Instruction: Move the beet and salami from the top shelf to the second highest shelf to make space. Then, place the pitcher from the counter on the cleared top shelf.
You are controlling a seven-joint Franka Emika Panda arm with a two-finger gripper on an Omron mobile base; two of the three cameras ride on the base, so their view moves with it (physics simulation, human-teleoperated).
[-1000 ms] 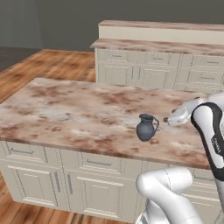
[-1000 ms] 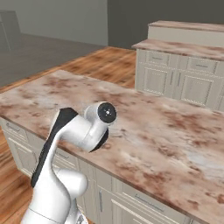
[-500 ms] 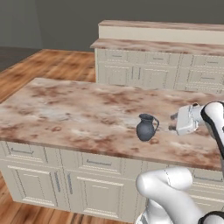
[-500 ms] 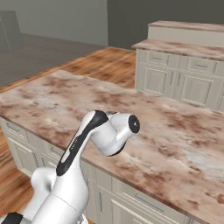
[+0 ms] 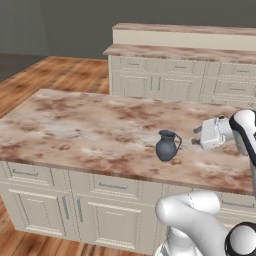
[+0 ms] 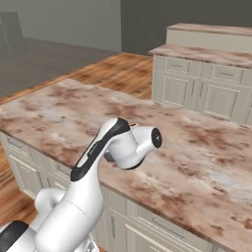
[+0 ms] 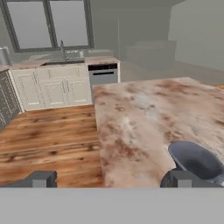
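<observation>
The dark blue-grey pitcher stands upright on the marbled counter, near its front edge. My gripper hovers just right of it, a little above the stone, fingers pointing at the pitcher and open with nothing between them. In the hand view the pitcher's rim sits low on the right, just beyond the right fingertip, while my gripper looks along the counter. In the right base view my own arm hides the pitcher, and the counter spreads behind it. The beet, salami and shelves are out of view.
A rear counter with a raised ledge stands beyond a strip of wooden floor. In the hand view, cream cabinets with a sink under a window and a dishwasher lie past the counter's far end.
The arm has swung right and the hand has turned, its fingers now pointing at the pitcher. The pitcher has stayed put and the jaws have stayed wide.
</observation>
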